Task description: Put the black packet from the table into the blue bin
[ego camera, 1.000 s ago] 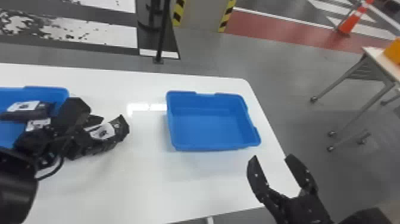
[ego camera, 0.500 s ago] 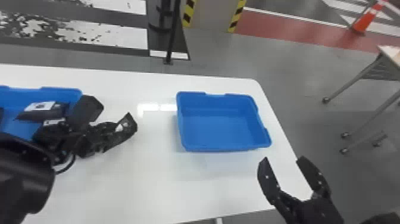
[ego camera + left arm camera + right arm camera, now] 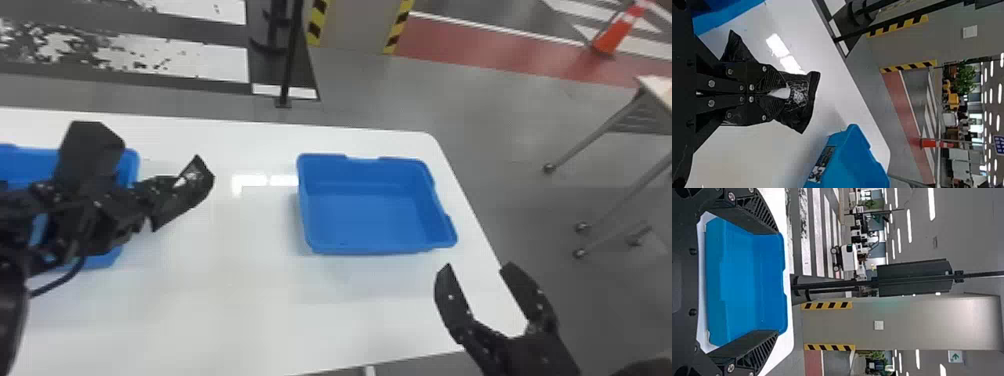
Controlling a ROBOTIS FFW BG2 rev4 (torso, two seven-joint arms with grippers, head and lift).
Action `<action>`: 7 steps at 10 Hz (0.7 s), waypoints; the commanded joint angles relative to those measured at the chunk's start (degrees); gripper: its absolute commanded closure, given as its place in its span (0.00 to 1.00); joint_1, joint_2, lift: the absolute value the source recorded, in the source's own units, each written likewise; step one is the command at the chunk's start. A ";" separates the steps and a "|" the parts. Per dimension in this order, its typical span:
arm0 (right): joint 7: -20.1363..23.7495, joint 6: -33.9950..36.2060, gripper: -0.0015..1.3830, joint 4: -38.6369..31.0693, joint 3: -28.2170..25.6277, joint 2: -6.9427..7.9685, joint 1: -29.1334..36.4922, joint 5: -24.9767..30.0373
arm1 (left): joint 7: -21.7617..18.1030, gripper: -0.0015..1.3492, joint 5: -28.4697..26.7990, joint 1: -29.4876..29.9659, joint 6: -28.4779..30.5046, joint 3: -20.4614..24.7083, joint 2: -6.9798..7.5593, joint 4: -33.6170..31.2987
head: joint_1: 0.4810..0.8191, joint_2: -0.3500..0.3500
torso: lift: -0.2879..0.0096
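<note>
Upward or farther off, we had moved the black packet (image 3: 192, 192).
Left of the blue bin (image 3: 370, 215), our left gripper (image 3: 783, 93) pinched it between its fingers; our right gripper (image 3: 477, 269), fingers spread, was on the bin's near side. We judged this as carrying; next needed: going above the left-hand bin, then release.

So the table (image 3: 225, 310) has the bin (image 3: 370, 215) on it toward the right end, and a second bin (image 3: 131, 162) at the left. The packet (image 3: 185, 197) is in the left gripper (image 3: 150, 195), between the two. Right gripper (image 3: 477, 270) is in front of the right-hand one. Pole (image 3: 290, 55) behind the table, cone (image 3: 617, 32) farther back right, another table (image 3: 660, 89) off right
</note>
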 commanded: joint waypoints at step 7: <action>0.00 0.00 0.08 0.00 0.00 0.05 -0.36 -0.13 | -2.86 0.58 -12.16 6.08 -1.76 20.75 2.53 -1.53 | 0.63 0.56 | 0.60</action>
